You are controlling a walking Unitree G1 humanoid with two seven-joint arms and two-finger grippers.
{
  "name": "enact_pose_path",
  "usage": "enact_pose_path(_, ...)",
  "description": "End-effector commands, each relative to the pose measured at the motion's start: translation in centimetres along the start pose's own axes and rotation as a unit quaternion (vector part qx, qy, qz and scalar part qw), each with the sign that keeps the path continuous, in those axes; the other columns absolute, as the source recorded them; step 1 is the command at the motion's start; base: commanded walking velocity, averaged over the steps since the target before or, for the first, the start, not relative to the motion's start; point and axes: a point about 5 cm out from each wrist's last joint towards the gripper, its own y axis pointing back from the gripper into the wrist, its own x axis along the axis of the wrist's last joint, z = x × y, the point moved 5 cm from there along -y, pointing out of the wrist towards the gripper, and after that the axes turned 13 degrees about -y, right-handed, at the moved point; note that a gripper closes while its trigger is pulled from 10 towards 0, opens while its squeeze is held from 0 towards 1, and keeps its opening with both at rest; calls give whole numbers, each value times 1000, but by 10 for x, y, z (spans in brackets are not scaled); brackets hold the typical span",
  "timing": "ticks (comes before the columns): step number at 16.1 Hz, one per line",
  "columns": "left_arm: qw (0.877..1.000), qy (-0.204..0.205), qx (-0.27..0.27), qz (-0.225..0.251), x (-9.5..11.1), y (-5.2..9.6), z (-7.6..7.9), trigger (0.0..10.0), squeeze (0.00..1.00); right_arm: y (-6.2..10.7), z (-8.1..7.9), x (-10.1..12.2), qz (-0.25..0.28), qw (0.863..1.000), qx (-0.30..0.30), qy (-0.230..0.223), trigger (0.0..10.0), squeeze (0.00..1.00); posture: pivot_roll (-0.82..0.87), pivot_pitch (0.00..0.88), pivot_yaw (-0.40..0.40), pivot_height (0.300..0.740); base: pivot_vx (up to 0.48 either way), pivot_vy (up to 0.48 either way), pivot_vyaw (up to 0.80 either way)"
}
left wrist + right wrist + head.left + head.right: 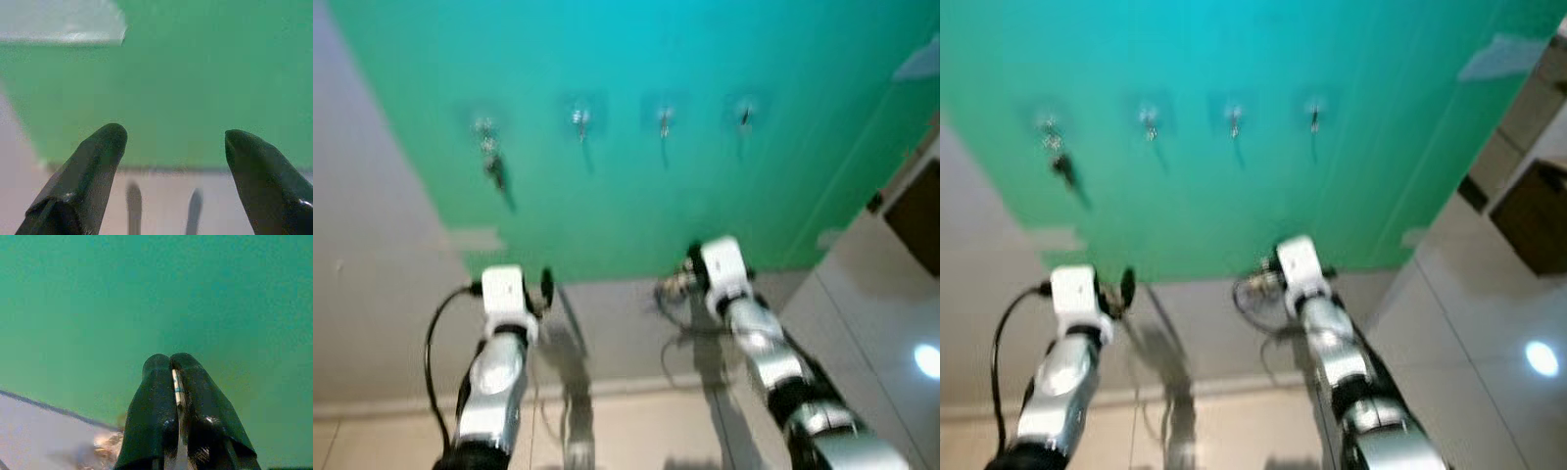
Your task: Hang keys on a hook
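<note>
A green wall panel [636,88] carries a row of several small metal hooks [664,121]. The leftmost hook [484,127] holds a dark bunch of keys [494,166]. My right gripper [170,363] is shut on a thin key ring piece, with a silvery bunch of keys [674,284] dangling beside it below the hooks. My left gripper [171,142] is open with nothing between its fingers, held up at the panel's lower left [543,286]. The head views are blurred.
Grey wall [372,245] lies left of and under the green panel. Pale floor tiles [636,431] run below. A dark cabinet or doorway [915,220] stands at the right, with a light glare on the floor [927,360].
</note>
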Motion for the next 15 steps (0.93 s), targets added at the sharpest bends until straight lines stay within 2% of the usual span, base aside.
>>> enact_pose_path(1, 1000, -2, 2, -6, -3, 0, -1, 10000, 0, -8, -9, 15, 19, 1000, 19, 8, 10000, 0, -16, 0, -12, 740, 0, 0, 0)
enact_pose_path(3, 1000, -2, 2, -7, -4, 0, -1, 10000, 0, -17, -10, 38, 50, 998, 24, 2, 10000, 0, -13, 0, -17, 740, 0, 0, 0)
enact_pose_path(4, 1000, -2, 3, -9, -5, 1, -2, 10000, 0, -18, -10, 41, 55, 998, 24, 2, 10000, 0, -10, 0, -19, 740, 0, 0, 0)
enact_pose_path(7, 1000, 1, 9, -10, -6, 2, -5, 10000, 0, -16, -11, 34, 43, 999, 23, -6, 10000, 0, -5, 0, -23, 740, 0, 0, 0)
enact_pose_path(10, 1000, 1, 9, -14, -8, 2, -6, 10000, 0, -18, -16, 43, 57, 998, 31, -5, 10000, 0, -10, 0, -19, 740, 0, 0, 0)
enact_pose_path(11, 1000, 2, 6, -16, -8, 1, -3, 10000, 0, -24, -17, 64, 86, 996, 35, -8, 10000, 0, -18, 0, -14, 740, 0, 0, 0)
enact_pose_path(12, 1000, 2, 5, -16, -8, 0, -3, 10000, 0, -25, -17, 69, 93, 995, 36, -8, 10000, 0, -19, 0, -14, 740, 0, 0, 0)
enact_pose_path(13, 1000, 3, 3, -15, -7, -2, 0, 10000, 0, -29, -15, 88, 116, 992, 38, -8, 10000, 0, -21, 0, -15, 740, 0, 0, 0)
enact_pose_path(15, 1000, 3, 2, -14, -6, -3, 1, 10000, 0, -31, -13, 97, 125, 991, 35, -12, 10000, 0, -23, 0, -18, 740, 0, 0, 0)
